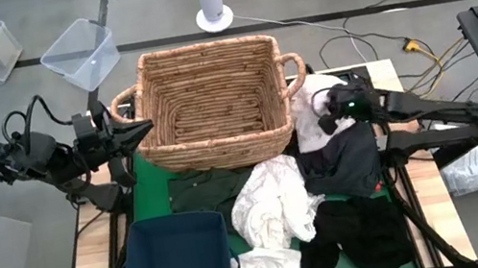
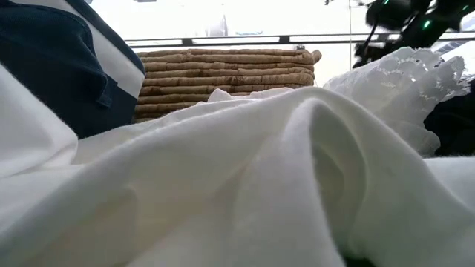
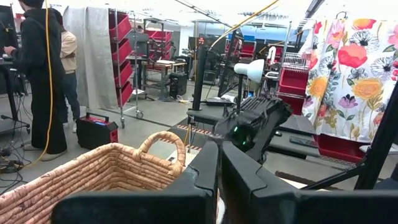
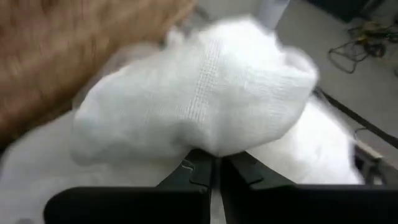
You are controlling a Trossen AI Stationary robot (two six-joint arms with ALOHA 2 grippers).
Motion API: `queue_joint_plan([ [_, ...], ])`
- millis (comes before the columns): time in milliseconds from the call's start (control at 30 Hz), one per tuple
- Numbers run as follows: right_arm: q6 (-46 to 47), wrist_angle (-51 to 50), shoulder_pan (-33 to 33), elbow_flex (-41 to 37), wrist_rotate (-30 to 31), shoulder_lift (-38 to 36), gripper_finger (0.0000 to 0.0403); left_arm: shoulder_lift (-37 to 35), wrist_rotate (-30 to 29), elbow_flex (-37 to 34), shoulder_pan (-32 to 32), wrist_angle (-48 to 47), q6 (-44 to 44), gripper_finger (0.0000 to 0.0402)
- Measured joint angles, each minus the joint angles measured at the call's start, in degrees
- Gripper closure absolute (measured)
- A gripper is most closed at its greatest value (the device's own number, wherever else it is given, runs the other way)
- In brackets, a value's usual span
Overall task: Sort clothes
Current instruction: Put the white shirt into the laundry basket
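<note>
At the counter's left edge, just outside the wicker basket (image 1: 213, 94), your left gripper (image 1: 139, 131) waits with its fingers pressed together on nothing, pointing toward the basket wall. The basket is empty, and so is the navy bin (image 1: 179, 261) in front of it. The clothes (image 1: 276, 210) lie heaped on the counter to the right of the bin: white pieces in the middle, dark ones beyond them and toward the front. Farther right, beside the basket's right handle, your right gripper (image 1: 326, 117) has its fingers pinched on a bunched white garment (image 4: 205, 93), which bulges up just past the fingertips. That arm is clearly the lower one. From the pinch, the basket opening lies directly to the left, so I'd expect a short lift and a leftward carry over the rim.
</note>
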Motion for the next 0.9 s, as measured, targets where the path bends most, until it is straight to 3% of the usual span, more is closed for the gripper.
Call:
queue_joint_plan([
  [333, 3.7, -1.8, 0.0, 9.2, 2.1, -9.0, 0.0394, 0.0, 0.0, 0.0, 0.0, 0.2, 0.0, 0.0401],
  [900, -2.4, -1.1, 0.0, 32.2, 4.1, -3.9, 0.0394, 0.0, 0.0, 0.0, 0.0, 0.2, 0.0, 0.0401],
])
